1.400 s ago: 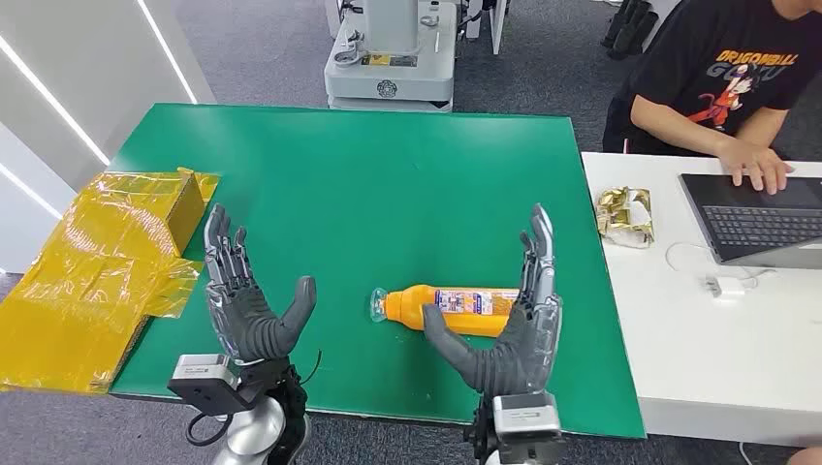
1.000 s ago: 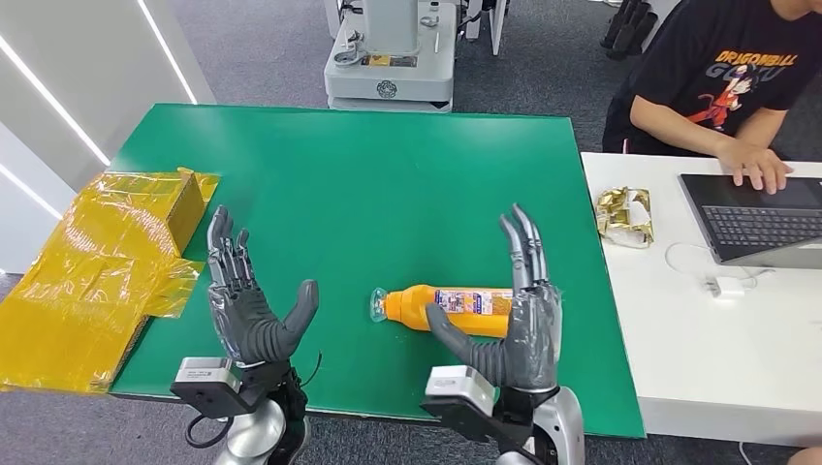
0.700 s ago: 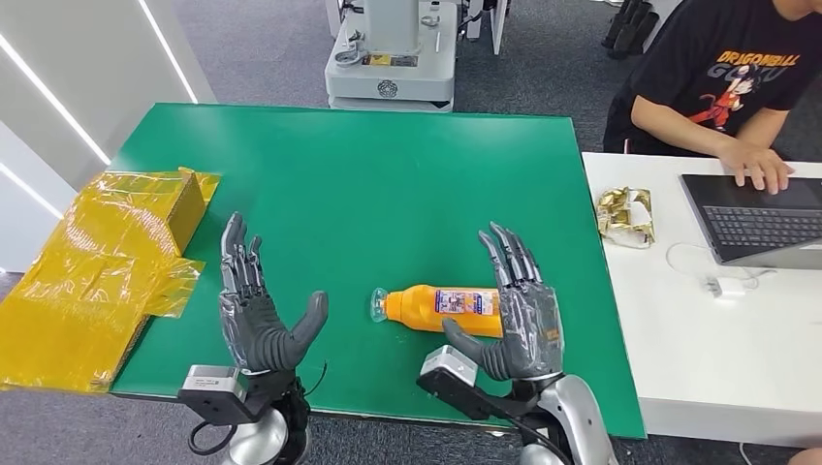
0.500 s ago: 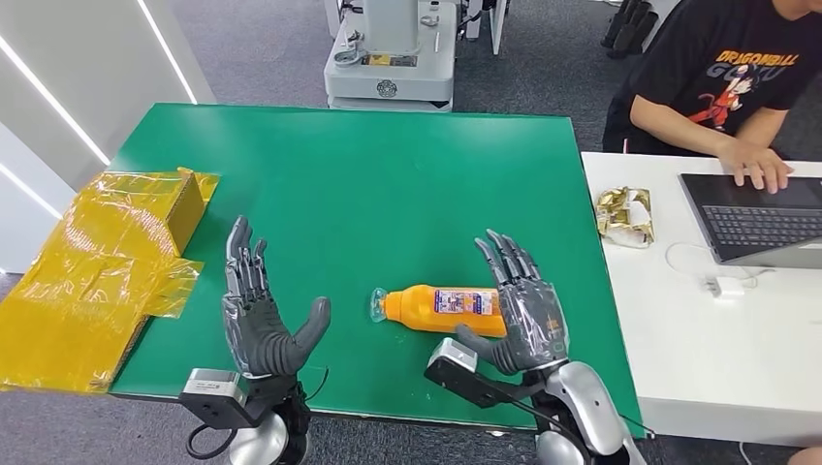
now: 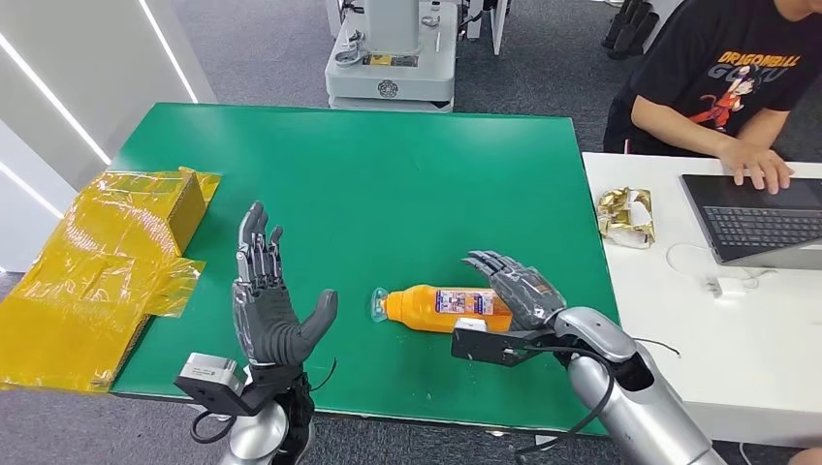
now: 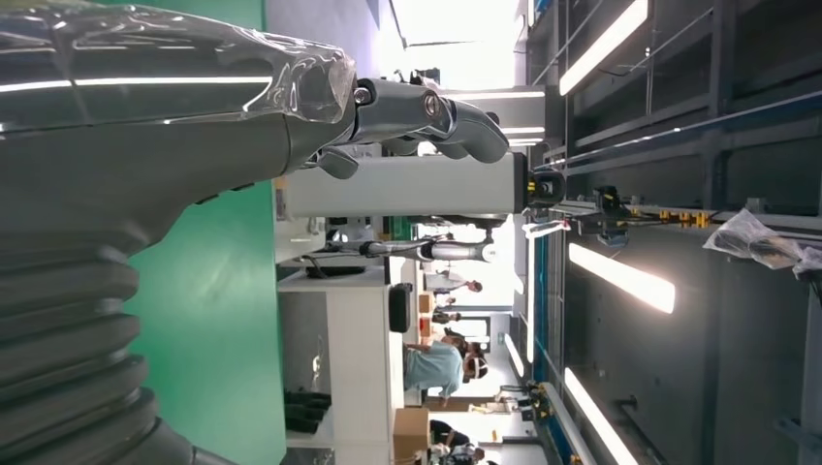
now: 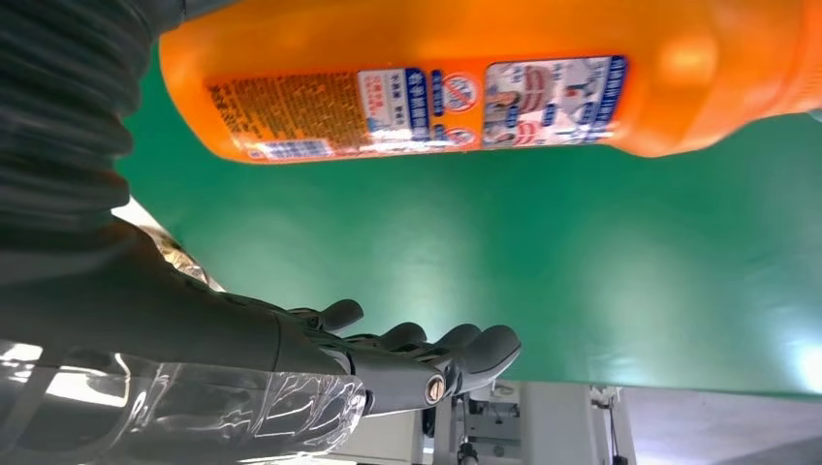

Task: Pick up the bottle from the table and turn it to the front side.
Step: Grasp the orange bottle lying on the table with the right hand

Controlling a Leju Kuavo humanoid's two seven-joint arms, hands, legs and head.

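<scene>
An orange bottle (image 5: 431, 306) with a printed label lies on its side on the green table (image 5: 388, 184), clear cap pointing left. My right hand (image 5: 514, 288) reaches palm down over its base end, fingers spread. In the right wrist view the bottle (image 7: 456, 87) lies apart from the fingers (image 7: 426, 363), with bare green table between them, so nothing is held. Left of the bottle my left hand (image 5: 271, 302) stands upright and open, palm toward the bottle, a gap away from the cap. The left wrist view has that hand (image 6: 145, 126) with its fingers extended.
A box wrapped in yellow crinkled film (image 5: 97, 262) overhangs the table's left edge. On the right a white table (image 5: 698, 349) carries a laptop (image 5: 756, 218), a gold wrapper (image 5: 625, 215) and a charger, with a person (image 5: 727, 77) typing. A grey machine base (image 5: 388, 58) stands behind.
My right hand has tipped from upright to palm down and lowered over the bottle's base end as the arm swung in. The left hand drifted slightly right. The bottle stayed put.
</scene>
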